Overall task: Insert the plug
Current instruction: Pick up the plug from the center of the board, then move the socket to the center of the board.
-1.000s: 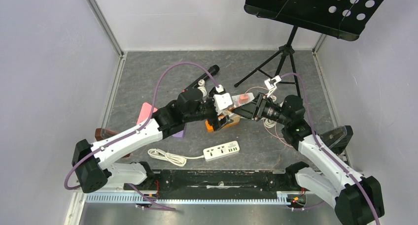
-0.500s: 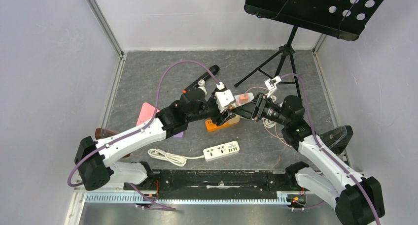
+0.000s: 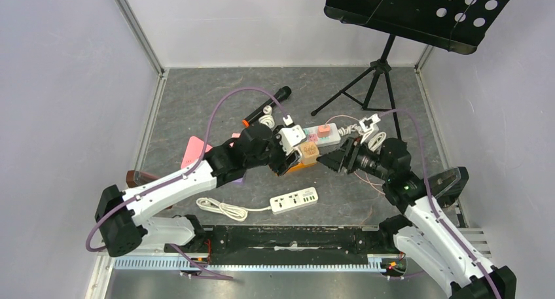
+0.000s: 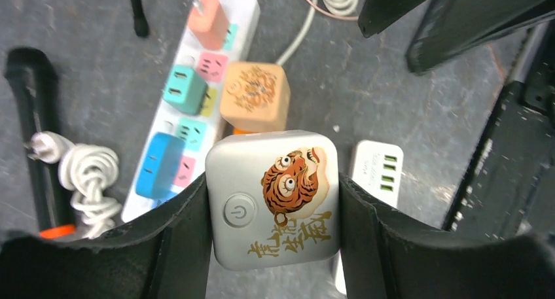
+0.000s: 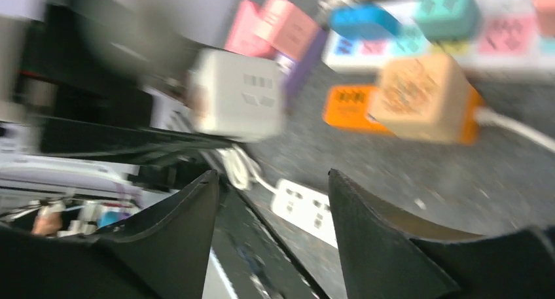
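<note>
In the left wrist view, a silver square adapter with a tiger print and a power button (image 4: pixel 273 197) is clamped between the left fingers (image 4: pixel 180 233) and held above the grey worktop (image 4: pixel 366 96). Just beyond it sits a tan cube-shaped plug with a tiger print (image 4: pixel 255 96), close beside a long white power strip with pastel sockets (image 4: pixel 243 8). No true container is present, but the strip's sockets are partly filled. A salmon plug (image 4: pixel 208 21), a teal plug (image 4: pixel 183 89) and a blue plug (image 4: pixel 159 165) are seated in it, and a pink socket (image 4: pixel 213 67) is left free. A small white power strip with green ports (image 4: pixel 376 168) lies to the right.

In the blurred right wrist view, the right fingers (image 5: pixel 379 233) are spread apart with nothing between them. The tan plug is seen resting on an orange block (image 5: pixel 347 106).

In the top view, both arms are brought together at mid-worktop, with the pastel strip just beyond them and the small strip nearer.

Which socket is intended cannot be told, and the adapter's prongs are hidden. It is judged that the adapter should be squared over a free socket and pressed straight in, with the strip steadied by the empty fingers so that it is not pushed along.
</note>
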